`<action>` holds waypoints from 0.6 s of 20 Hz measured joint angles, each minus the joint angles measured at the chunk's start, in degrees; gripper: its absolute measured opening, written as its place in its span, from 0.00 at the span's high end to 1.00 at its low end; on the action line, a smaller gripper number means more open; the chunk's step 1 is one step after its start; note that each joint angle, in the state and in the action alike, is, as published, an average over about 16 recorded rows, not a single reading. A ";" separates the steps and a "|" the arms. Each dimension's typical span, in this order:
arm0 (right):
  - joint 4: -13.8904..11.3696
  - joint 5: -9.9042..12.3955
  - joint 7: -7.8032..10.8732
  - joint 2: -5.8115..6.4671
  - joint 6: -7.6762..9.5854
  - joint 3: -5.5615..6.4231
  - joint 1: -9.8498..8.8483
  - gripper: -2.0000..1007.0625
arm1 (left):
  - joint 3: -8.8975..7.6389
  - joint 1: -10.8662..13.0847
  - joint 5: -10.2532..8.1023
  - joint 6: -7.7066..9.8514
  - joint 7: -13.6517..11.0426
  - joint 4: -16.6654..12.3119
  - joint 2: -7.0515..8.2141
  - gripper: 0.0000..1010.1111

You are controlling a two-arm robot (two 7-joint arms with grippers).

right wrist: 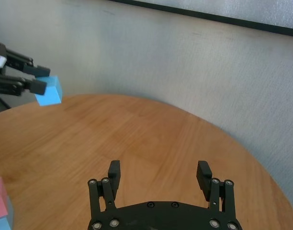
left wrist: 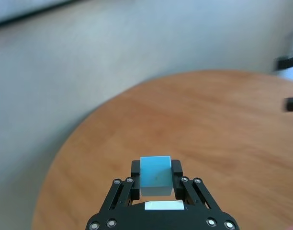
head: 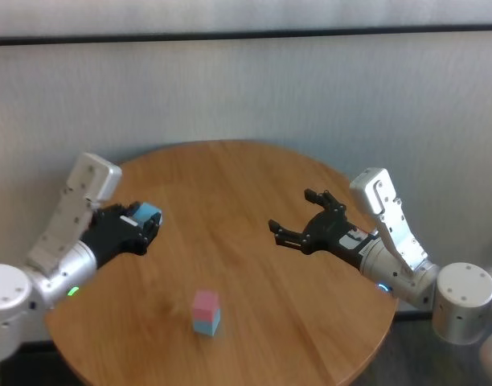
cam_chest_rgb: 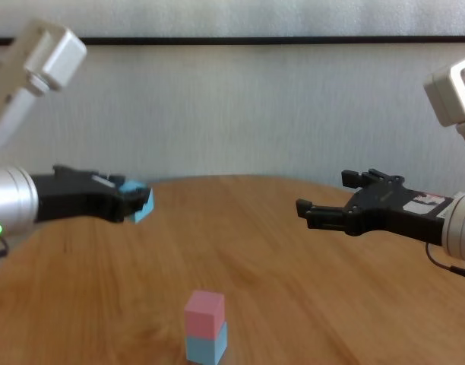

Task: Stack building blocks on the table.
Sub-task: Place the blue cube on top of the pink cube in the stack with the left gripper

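My left gripper [head: 147, 223] hangs above the left side of the round wooden table [head: 246, 185], shut on a light blue block [head: 147, 214]. In the left wrist view the block [left wrist: 156, 175] sits squarely between the fingers [left wrist: 135, 184]. A pink block [head: 206, 305] rests on top of another light blue block [head: 207, 324] near the table's front edge; the chest view shows this pair as pink block [cam_chest_rgb: 204, 313] over blue block [cam_chest_rgb: 207, 345]. My right gripper [head: 297, 217] hovers open and empty over the right side, seen also as right gripper [right wrist: 158, 175].
A pale wall [head: 246, 88] runs behind the table. Bare wood lies between the two grippers and around the small stack. The table's curved rim [head: 342, 362] falls away at the front right.
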 joint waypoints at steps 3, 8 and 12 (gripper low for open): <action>0.00 0.00 0.00 0.00 0.00 0.00 0.00 0.00 | 0.83 -0.26 -2.19 -2.53 -6.01 -0.90 2.82 0.62; 0.00 0.00 0.00 0.00 0.00 0.00 0.00 0.00 | 2.35 -1.05 -6.38 -6.58 -15.65 -0.85 6.60 0.62; 0.00 0.00 0.00 0.00 0.00 0.00 0.00 0.00 | 3.69 -1.99 -9.80 -8.96 -22.70 0.27 8.77 0.62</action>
